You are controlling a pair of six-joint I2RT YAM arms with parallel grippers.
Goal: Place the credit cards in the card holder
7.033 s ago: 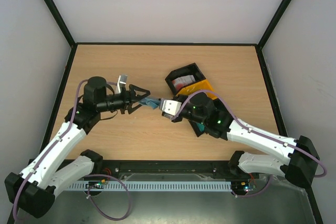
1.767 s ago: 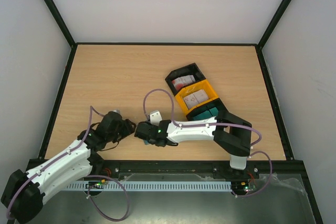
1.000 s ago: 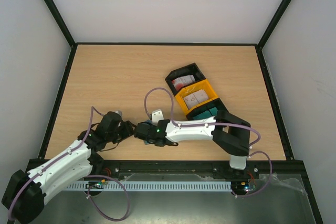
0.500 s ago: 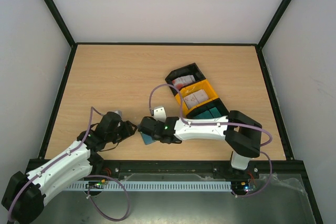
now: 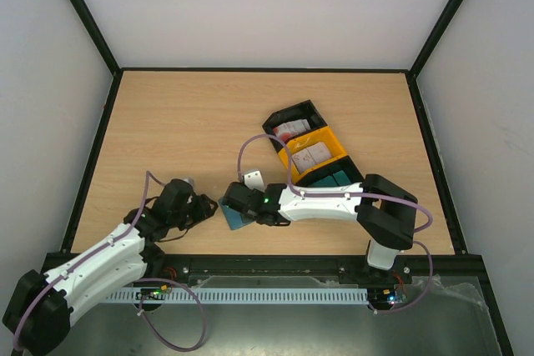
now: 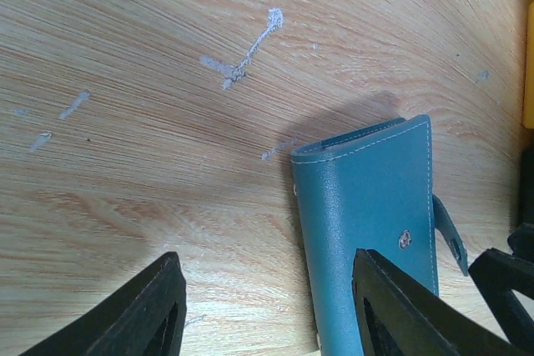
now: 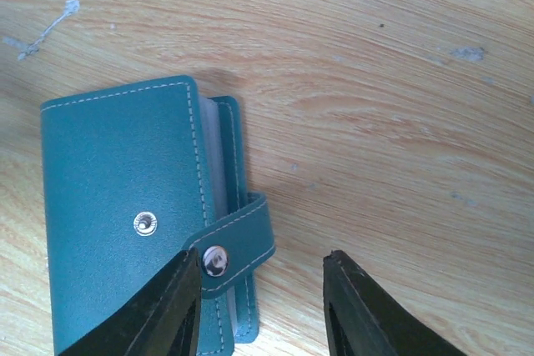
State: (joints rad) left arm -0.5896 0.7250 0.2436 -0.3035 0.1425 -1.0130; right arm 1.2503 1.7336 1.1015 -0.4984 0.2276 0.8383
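Top view: the card holder (image 5: 234, 216) is lying folded on the table (image 5: 183, 122) near its 6 o'clock edge. The left gripper (image 5: 206, 208) is standing off at the holder's 9 o'clock and the nearer right gripper (image 5: 237, 204) is crowding its 1 o'clock, while the credit cards (image 5: 289, 130) are sitting in the bins (image 5: 337, 147), well apart toward 1 o'clock. Left wrist view: the jaws are standing parted and empty, with the holder lying at 2 o'clock of them, its long axis running roughly 12 to 6 and bare wood opening toward 9. Right wrist view: the jaws are likewise standing parted and gripping nothing, with the holder lying at 9 to 10 o'clock, its unsnapped tab (image 7: 238, 243) just beside one finger and clear wood spreading toward 3.
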